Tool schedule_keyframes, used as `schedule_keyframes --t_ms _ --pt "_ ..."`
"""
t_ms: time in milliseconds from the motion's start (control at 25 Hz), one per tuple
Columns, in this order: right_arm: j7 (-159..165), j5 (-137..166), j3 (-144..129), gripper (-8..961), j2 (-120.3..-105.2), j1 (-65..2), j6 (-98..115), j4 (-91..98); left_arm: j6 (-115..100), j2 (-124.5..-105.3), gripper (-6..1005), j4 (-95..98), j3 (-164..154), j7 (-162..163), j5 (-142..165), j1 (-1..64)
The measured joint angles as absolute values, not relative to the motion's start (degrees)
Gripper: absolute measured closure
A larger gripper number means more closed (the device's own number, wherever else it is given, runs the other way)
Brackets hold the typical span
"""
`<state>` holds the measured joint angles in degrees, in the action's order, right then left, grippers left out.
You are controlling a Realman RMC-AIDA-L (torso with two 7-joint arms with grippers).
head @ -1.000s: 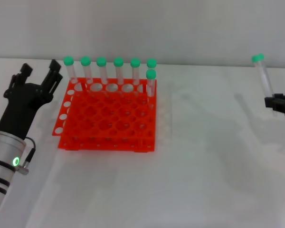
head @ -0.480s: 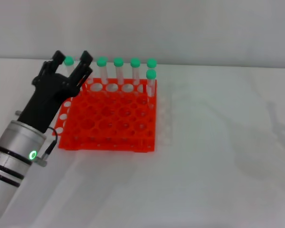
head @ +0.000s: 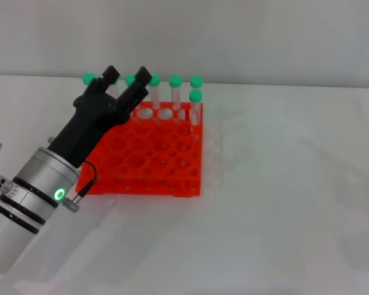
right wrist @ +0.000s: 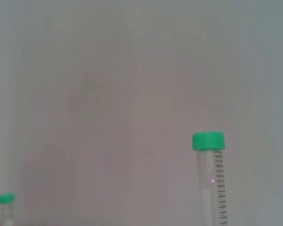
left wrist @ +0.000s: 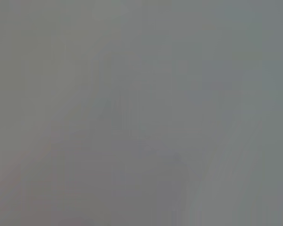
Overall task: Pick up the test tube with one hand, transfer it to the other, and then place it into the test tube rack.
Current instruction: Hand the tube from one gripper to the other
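One tool [head: 126, 75], the left, hovers spread apart over the red rack [head: 141, 160], apparently ready to receive the tube [right wrist: 210, 179]; the right tool is nearly closed, most likely holding the tube.

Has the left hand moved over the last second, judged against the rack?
Yes. The left hand has swung rightward and up, from beside the test tube rack to over its back-left corner, in front of the racked tubes.

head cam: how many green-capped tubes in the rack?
7. Six tubes in the rack's back row, one in front at its right end. Left hand covers part of that row; one is partly hidden.
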<state>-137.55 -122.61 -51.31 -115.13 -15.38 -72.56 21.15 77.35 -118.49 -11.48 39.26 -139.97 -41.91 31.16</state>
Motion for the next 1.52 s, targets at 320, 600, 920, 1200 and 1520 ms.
schedule_keyframes --t_ms 320,600,920,1200,1520 --pt "-146.0 -125.8 -51.2 742 -115.19 -16.6 -72.1 16.2 78.1 -117.58 184 -10.3 39.3 -141.0 -35.9 31.8" --pt "-146.6 -126.6 -50.6 740 -115.22 -16.9 -72.0 15.7 76.6 -117.69 186 -10.0 39.3 -141.2 -30.8 35.2" --pt "-146.7 -126.6 -50.5 738 -115.31 -17.6 -72.1 15.6 74.6 -118.83 188 -10.8 39.2 -141.3 -28.3 37.9" --pt "-146.5 -126.7 -50.8 736 -115.48 -18.1 -76.5 14.5 66.8 -119.10 190 -16.8 39.3 -141.1 -20.0 42.2" --pt "-146.7 -125.9 -56.5 734 -115.69 -18.8 -83.8 12.0 63.8 -119.24 192 -24.3 39.4 -137.3 -13.4 42.3"
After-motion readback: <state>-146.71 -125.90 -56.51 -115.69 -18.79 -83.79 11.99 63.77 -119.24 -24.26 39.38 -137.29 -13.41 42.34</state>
